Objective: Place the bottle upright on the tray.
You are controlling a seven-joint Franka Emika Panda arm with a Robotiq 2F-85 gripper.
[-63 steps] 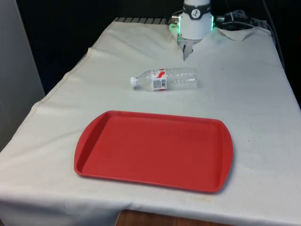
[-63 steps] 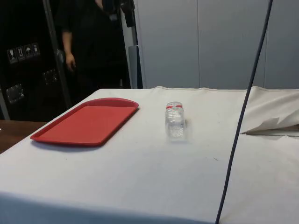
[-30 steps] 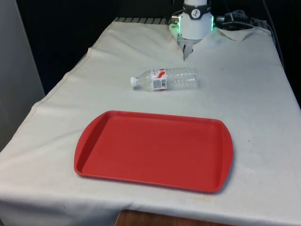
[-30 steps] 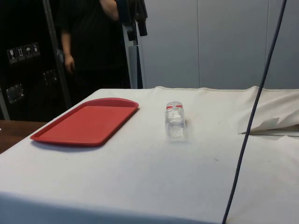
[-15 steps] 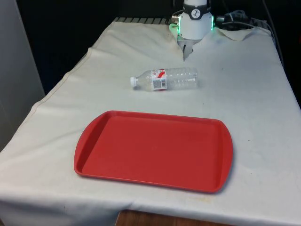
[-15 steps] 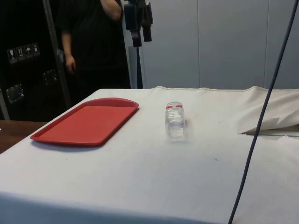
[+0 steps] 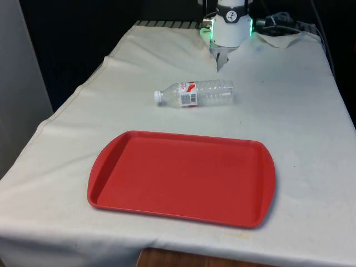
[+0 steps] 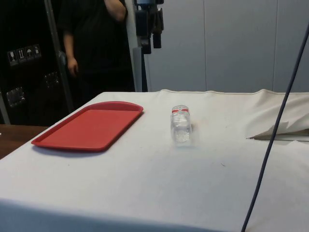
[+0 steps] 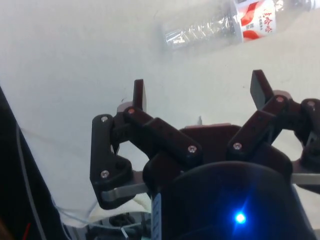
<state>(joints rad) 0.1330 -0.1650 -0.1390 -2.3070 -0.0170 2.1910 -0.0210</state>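
Rightward along the top edge of the side view is where the black two-finger claw (image 8: 150,42) has travelled since the earlier frames: two seconds ago it was a dark shape near the upper left-centre, and now it hangs further right, high above the bench (image 8: 159,183) and closer to the point over the bottle. Nothing on the cloth has shifted in that time.

From the wrist, the claw (image 9: 200,92) has its two fingers (image 9: 139,94) spread well apart with nothing between them, only white cloth beneath. The clear plastic bottle with a white cap and a red-and-white label (image 9: 225,25) lies in the upper right of that frame, well beyond the fingertips and not touched by them.

Across the front view, the clear plastic bottle (image 7: 194,93) lies on its side on the white cloth in the upper middle of the frame, cap pointing toward the front view's left, base toward the front view's right. The flat red rectangular plastic tray with rounded corners (image 7: 111,161) sits in the lower centre, apart from the bottle, with bare cloth between them.

Seen from the side, the bottle (image 8: 180,124) lies end-on near the middle of the frame, and the tray (image 8: 89,129) is at centre left. A person in dark clothing (image 8: 91,43) stands in the upper left, behind the bench.
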